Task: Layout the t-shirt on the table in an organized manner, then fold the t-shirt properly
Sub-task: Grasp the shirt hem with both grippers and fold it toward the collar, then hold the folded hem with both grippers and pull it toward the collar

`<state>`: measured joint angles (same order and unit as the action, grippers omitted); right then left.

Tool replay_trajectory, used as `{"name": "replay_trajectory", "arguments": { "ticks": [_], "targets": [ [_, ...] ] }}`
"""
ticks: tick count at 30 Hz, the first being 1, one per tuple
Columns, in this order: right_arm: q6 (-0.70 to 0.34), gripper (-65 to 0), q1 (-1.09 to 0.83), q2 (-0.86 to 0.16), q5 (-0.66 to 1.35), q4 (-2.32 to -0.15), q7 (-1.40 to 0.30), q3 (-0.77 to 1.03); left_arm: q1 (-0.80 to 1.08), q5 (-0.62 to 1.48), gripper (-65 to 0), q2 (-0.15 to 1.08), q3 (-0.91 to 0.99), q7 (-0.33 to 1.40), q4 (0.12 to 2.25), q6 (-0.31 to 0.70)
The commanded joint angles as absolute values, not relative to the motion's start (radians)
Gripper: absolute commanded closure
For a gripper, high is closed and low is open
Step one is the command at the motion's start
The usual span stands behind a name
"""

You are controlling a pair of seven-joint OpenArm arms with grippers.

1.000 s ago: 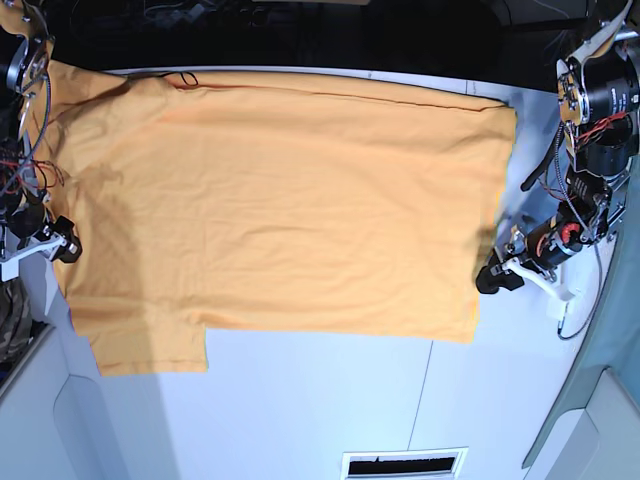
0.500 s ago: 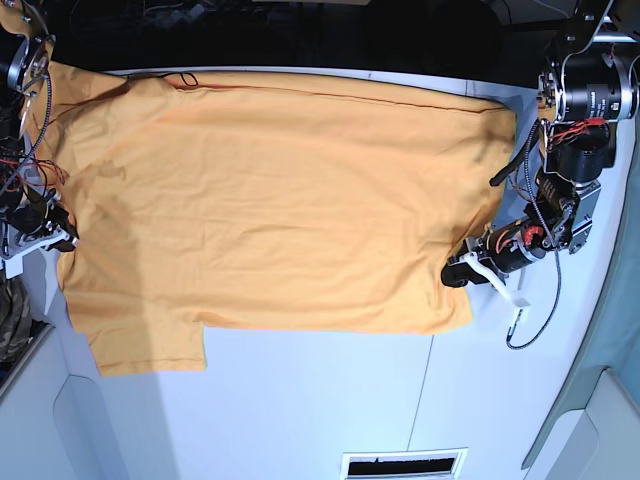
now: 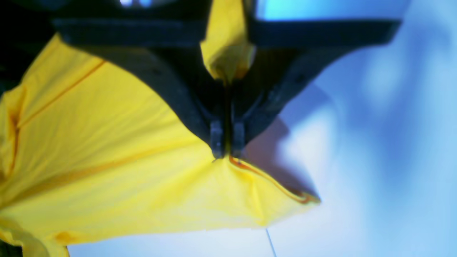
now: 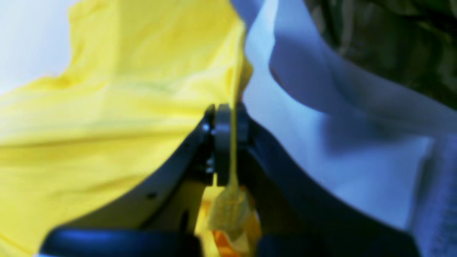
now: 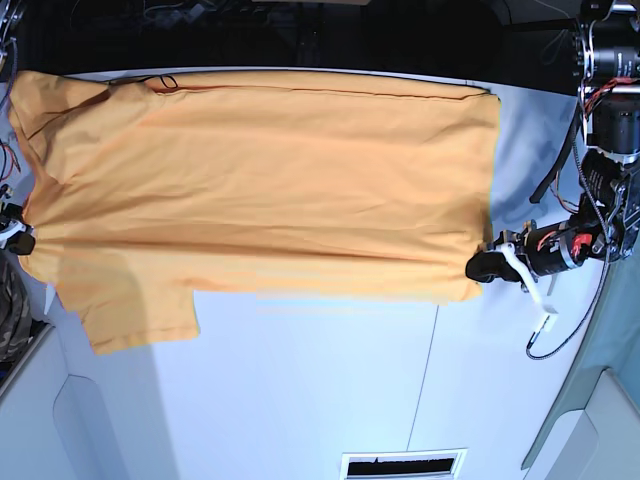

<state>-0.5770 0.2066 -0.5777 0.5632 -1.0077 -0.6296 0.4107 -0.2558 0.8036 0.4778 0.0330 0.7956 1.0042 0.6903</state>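
The orange-yellow t-shirt (image 5: 260,180) lies plain side up across the far half of the white table (image 5: 330,390), one sleeve (image 5: 135,310) hanging toward the front left. At the shirt's right hem corner my left gripper (image 5: 482,268) is shut on the cloth. The left wrist view shows its fingertips (image 3: 227,148) pinching the hem of the t-shirt (image 3: 107,160), with cloth bunched between the jaws. On the shirt's left edge my right gripper (image 5: 22,242) is also shut; its wrist view shows the gripper (image 4: 228,117) clamping a thin fold of the t-shirt (image 4: 107,107).
A dark seam line (image 5: 428,390) runs down the table and a slotted vent (image 5: 404,464) sits at the front edge. A dark mottled bundle (image 5: 10,310) lies off the table's left side. Black background lies behind the far edge.
Both grippers closed on the shirt's side edges. The shirt has since been pulled sideways and drawn taut, with long creases between the two grips; its left edge shifted left.
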Motion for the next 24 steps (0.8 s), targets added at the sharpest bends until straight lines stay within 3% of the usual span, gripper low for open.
{"name": "replay_trajectory", "arguments": {
  "ticks": [1,8,11,13,17,24],
  "targets": [
    [-0.579,0.0,0.201,-0.613,0.574,-1.034,-0.61,0.422,-0.26,0.822,0.0,0.505,0.039,0.782,1.029,0.698],
    [-0.572,0.0,0.099,-0.586,0.577,-1.037,-0.574,0.422,-0.159,0.818,0.0,0.512,0.039,0.746,1.034,0.698],
    [-0.563,-25.7,0.091,-0.57,0.577,-1.037,-0.545,0.422,-0.142,0.813,0.0,0.509,0.039,0.713,1.034,0.698],
    [-0.56,-34.8,0.096,-0.568,0.577,-1.037,-0.49,0.423,-0.142,0.796,0.0,0.505,0.039,0.713,1.034,0.698],
    [-0.517,-35.2,0.139,-0.566,0.57,-1.037,-0.414,0.427,-0.141,0.755,0.0,0.505,0.039,0.714,1.034,0.698],
    [-0.417,-35.1,0.293,-0.488,0.366,-0.989,-0.357,0.422,-0.135,0.736,0.0,0.501,0.039,0.71,1.034,0.698]
  ]
}}
